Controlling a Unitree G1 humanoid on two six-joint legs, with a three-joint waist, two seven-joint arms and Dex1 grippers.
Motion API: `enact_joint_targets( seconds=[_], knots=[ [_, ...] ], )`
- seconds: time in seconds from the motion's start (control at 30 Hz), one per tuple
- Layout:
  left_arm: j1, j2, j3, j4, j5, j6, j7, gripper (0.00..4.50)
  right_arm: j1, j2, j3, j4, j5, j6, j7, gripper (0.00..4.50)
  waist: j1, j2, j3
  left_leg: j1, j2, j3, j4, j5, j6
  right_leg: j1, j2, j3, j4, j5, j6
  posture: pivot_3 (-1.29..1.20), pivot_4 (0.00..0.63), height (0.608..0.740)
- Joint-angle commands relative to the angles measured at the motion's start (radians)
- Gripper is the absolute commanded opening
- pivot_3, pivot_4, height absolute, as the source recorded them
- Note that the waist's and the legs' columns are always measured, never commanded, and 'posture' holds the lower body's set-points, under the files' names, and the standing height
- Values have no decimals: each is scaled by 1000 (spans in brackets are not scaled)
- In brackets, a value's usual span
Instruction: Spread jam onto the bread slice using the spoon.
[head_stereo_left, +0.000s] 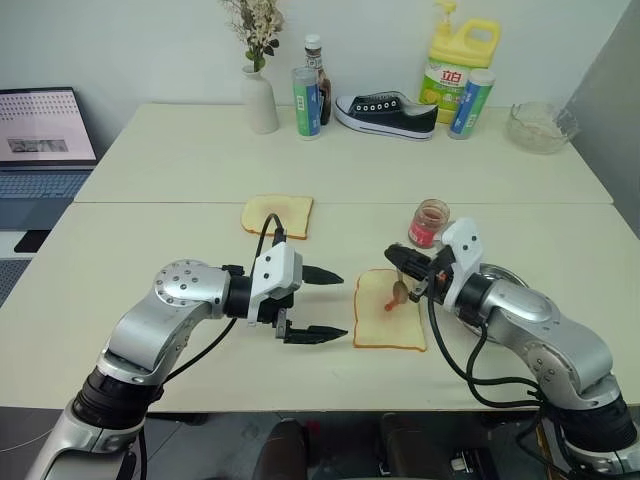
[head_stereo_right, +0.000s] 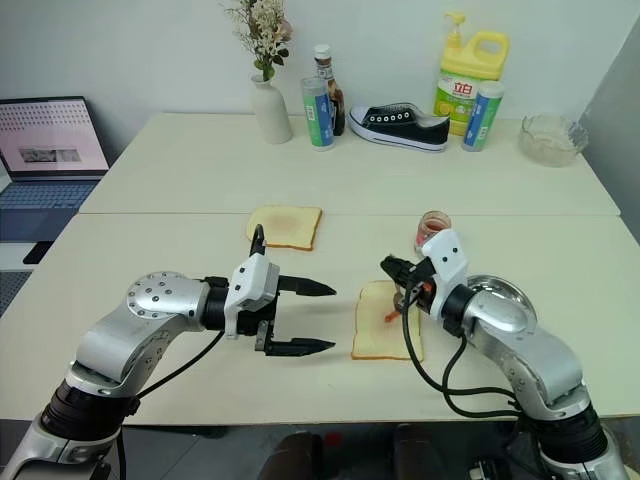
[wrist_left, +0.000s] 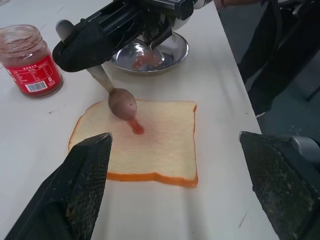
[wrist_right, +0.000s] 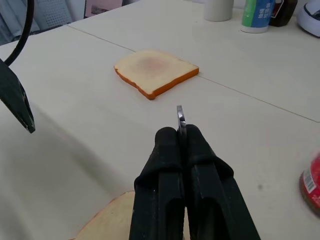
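Observation:
The bread slice (head_stereo_left: 389, 318), pale with a tan crust, lies flat near the table's front edge, between my two grippers. My right gripper (head_stereo_left: 395, 259) is shut on the handle of the spoon (wrist_left: 122, 104). The spoon's bowl touches the slice, and a small red smear of jam (wrist_left: 136, 127) sits just under it. The jam jar (head_stereo_left: 430, 222), red-labelled and lidless, stands just behind the slice. My left gripper (head_stereo_left: 342, 304) hovers open beside the slice's left edge, holding nothing.
A second slice (head_stereo_left: 277, 215) with a browner centre lies farther back. A round steel plate (wrist_left: 175, 50) with a jam smear sits under my right arm. A vase (head_stereo_left: 260, 100), bottles, a shoe (head_stereo_left: 385, 112), a detergent jug and a glass bowl (head_stereo_left: 540, 125) line the far edge. A laptop (head_stereo_left: 40, 140) stands at the left.

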Motion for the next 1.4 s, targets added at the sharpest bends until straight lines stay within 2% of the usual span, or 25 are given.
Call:
enact_joint_targets(
  seconds=[0.03, 0.13, 0.27, 0.43, 0.6, 0.7, 0.83, 1.07, 1.4],
  knots=[
    [-2, -1, 0, -27, -3, -18, 0, 4236, -52, -14, -54, -50, 16, 25, 17, 39, 0, 0, 0, 0, 0, 0, 0, 0, 0, 0, 0, 0, 0, 0, 0, 0, 150, 740],
    [-3, 0, 0, -23, -1, -23, -1, 4236, -100, 7, -71, -69, 54, 74, 5, 39, -1, 0, 0, 0, 0, 0, 0, 0, 0, 0, 0, 0, 0, 0, 0, 0, 150, 740],
    [-9, -5, 0, -22, -2, -22, 4, 4236, -159, 103, -110, -64, 145, 162, -63, 39, -1, 0, 0, 1, 0, 0, 0, 0, 0, 0, 0, 0, 1, 0, 0, 0, 150, 740],
    [-12, -11, -6, -30, -3, -15, 10, 4236, -139, 266, -216, 82, 276, 314, -205, 39, 0, -1, -1, 1, 0, 0, 0, 0, 0, 1, 0, 0, 0, 0, 0, 0, 150, 740],
    [-15, -11, -8, -36, -5, -8, 11, 4236, -100, 329, -318, 211, 317, 362, -272, 39, 2, -1, -1, 1, -1, 0, 0, 0, 0, 1, -1, 0, 0, 0, 0, 0, 150, 740],
    [-19, -13, -12, -35, -6, -7, 8, 4236, -83, 337, -359, 228, 348, 390, -293, 39, 1, -1, -1, 1, 0, 0, 0, 0, 0, 1, -1, 0, 0, 0, 0, 0, 150, 740],
    [-27, -10, -13, -21, -5, -14, -5, 4236, -43, 291, -388, 188, 375, 424, -292, 39, 3, -1, -1, 1, 0, 0, 0, 0, 0, 1, -1, 0, 0, 0, 0, 0, 150, 740],
    [-38, -14, -20, -6, 0, -23, -16, 4236, -31, 284, -464, 129, 497, 466, -366, 39, 1, -1, -1, 1, -1, 0, 0, 0, 0, 1, -1, 0, 0, 0, 0, 0, 150, 740],
    [-43, -17, -21, -4, -1, -22, -12, 4236, 6, 235, -481, 94, 619, 507, -424, 39, -1, -1, -1, 1, 0, 0, -1, 0, 0, 1, 0, 0, 0, 0, 0, 0, 150, 740]
  ],
)
